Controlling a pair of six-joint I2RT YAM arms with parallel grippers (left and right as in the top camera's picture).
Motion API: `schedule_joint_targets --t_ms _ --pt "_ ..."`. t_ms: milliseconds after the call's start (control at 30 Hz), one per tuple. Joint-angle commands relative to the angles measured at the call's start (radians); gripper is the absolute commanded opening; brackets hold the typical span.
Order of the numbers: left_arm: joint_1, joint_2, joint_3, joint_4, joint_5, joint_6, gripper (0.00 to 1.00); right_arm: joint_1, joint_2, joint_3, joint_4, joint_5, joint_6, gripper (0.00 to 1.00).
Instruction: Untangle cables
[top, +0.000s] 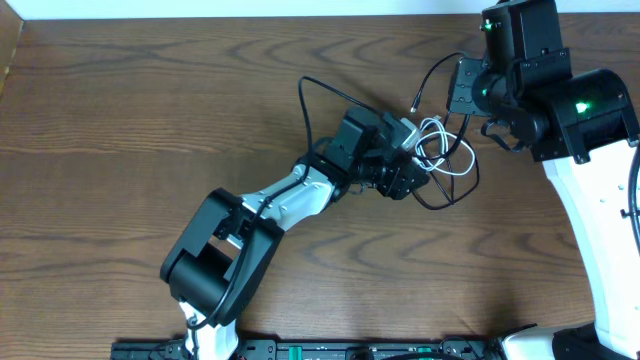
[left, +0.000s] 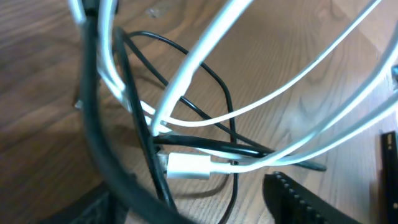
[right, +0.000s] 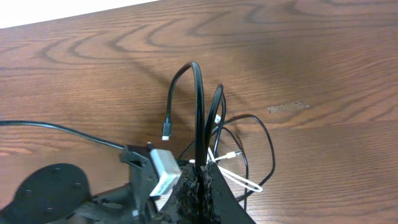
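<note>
Lying right of the middle of the wooden table, the 2 cables are seen tangled together between the 2 arms. The black cable is spread widest: 1 loop is thrown out toward the far side of the table, and another curve is laid on the near side of the knot, toward the robot's base. The white cable is coiled in small loops on the right of the knot and is crossed by the black one. The left gripper is set right at the tangle. In the left wrist view its ridged fingers are seen apart, released, with strands of both cords running between and in front of them; whether any strand is touched by a pad cannot be told. A white plug is shown flat on the wood under those strands, beside black ones. The right gripper is clenched on the black cable, which is raised from between its fingertips in a tall, narrow arch. A black plug is hung at the arch's free end, pointing down. White loops are seen on the table just beyond that grip.
</note>
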Motion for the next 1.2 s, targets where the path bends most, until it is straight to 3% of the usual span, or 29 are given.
schedule_joint_targets --t_ms 0,33,133,167,433,633,1167 --pt "0.003 0.039 -0.002 0.001 -0.014 0.008 0.56 -0.008 -0.023 0.024 -0.004 -0.006 -0.014 0.01" --pt "0.003 0.045 -0.002 0.001 -0.014 0.008 0.5 -0.008 -0.024 0.024 -0.006 -0.006 -0.014 0.01" --pt "0.003 0.071 -0.002 -0.008 -0.053 0.0 0.14 -0.008 -0.024 0.024 -0.016 -0.006 -0.014 0.01" --pt "0.004 0.076 -0.002 -0.017 -0.076 -0.003 0.08 -0.008 -0.024 0.024 -0.021 -0.006 -0.015 0.01" --pt "0.08 0.041 -0.002 -0.12 -0.099 -0.002 0.07 -0.026 -0.024 0.024 -0.051 0.031 -0.014 0.01" --pt "0.19 -0.055 -0.002 -0.271 -0.101 0.09 0.08 -0.095 -0.023 0.023 -0.094 0.106 -0.014 0.01" --pt "0.69 -0.474 -0.002 -0.443 -0.136 0.109 0.08 -0.435 -0.023 0.016 -0.116 0.155 -0.015 0.01"
